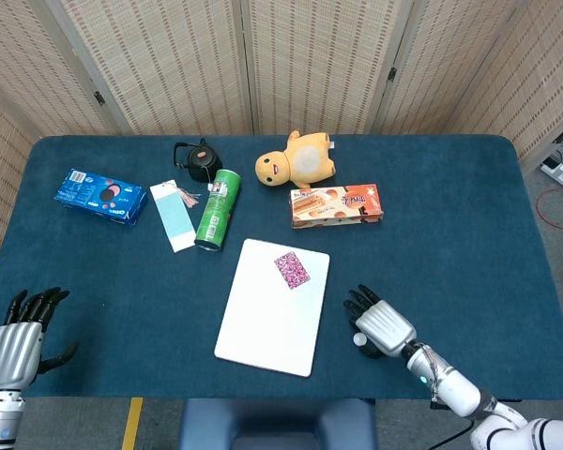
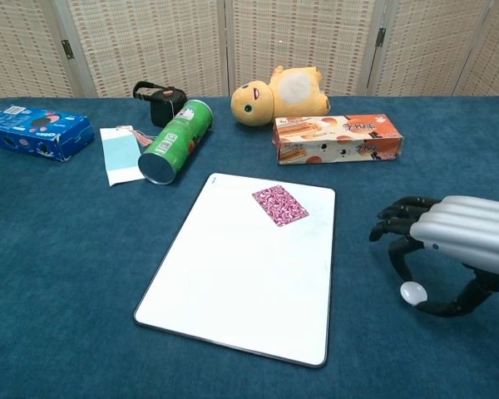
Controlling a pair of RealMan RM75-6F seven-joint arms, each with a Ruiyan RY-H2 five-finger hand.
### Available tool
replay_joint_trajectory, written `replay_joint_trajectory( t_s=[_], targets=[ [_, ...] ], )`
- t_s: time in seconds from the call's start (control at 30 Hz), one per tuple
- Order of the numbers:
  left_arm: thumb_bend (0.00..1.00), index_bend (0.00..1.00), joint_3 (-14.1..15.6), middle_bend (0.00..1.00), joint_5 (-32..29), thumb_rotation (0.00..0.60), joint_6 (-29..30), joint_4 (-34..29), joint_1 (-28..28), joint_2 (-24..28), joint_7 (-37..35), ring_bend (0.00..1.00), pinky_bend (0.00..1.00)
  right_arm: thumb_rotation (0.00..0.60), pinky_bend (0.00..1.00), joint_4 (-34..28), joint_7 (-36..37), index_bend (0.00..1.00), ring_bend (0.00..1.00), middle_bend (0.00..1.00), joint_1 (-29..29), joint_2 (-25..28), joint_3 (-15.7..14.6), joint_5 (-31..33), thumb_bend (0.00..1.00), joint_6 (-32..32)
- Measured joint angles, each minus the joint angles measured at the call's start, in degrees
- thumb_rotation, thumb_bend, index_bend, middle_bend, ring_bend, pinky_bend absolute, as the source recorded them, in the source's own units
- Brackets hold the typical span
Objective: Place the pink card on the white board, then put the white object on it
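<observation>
Chips can [image 2: 170, 139] and biscuit box [image 2: 338, 138] lie beyond white board [image 2: 233, 283].

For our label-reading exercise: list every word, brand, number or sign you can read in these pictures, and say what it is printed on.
Nothing can be read with certainty.
Blue packet: print blurred, unreadable.
Green can: white lettering too small to read.
Orange box: red characters on top, too blurred to read.
Pale tag: no legible print.
Pink card: pattern only, no text.
White board: blank.
</observation>
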Motion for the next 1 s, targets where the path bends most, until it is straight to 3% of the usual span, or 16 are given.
replay_joint_trajectory(
  t_s=[0.27,0.5,0.7,1.0],
  targets=[
    [0.29,0.18,-0.09,0.17,0.18,0.6,0.37,-0.59,0.1,0.27,0.4,0.17,0.0,0.472,0.0,-3.16,-0.22,0.55,0.05,0.18,3.59,1.44,6.45,4.87,0.36,-2.06],
    [0.29,0.18,-0.07,0.17,0.33,0.6,0.66,-1.01,0.23,0.51,0.73,0.17,0.0,0.469,0.0,-2.94,-3.32,0.55,0.05,0.18,9.58,-0.07,12.58,14.1,0.36,-7.3],
    [0.29,0.18,0.09,0.17,0.05,0.6,0.4,-0.75,0.35,0.55,0.56,0.17,0.0,0.471,0.0,1.07,-8.06,0.55,0.05,0.18,14.91,-3.97,14.9,22.09,0.36,-10.9],
    [0.3,0.18,0.25,0.17,-0.32,0.6,0.67,0.05,0.91,0.74,-0.52,0.17,0.0,0.471,0.0,8.91,-13.22,0.55,0.04,0.17,21.79,-10.48,15.61,31.54,0.36,-13.92]
  ],
)
